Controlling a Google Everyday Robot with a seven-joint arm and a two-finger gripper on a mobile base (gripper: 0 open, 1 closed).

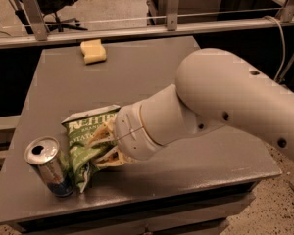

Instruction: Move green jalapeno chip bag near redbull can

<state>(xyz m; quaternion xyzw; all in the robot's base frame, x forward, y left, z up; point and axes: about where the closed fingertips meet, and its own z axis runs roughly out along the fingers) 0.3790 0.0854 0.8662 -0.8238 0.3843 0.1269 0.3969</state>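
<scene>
The green jalapeno chip bag (85, 140) lies crumpled on the grey table (152, 77) at the front left, its lower corner touching the redbull can (50, 166). The can stands upright near the front left edge, pull-tab top showing. My gripper (104, 146) reaches in from the right and its pale fingers (107, 158) are opening at the bag's right side. The white arm (220, 106) hides the table behind it.
A yellow sponge (93, 51) lies at the far left of the table. A metal railing (152, 23) runs behind the table. The table's front edge is just below the can and bag. An office chair base (59, 13) stands on the floor beyond.
</scene>
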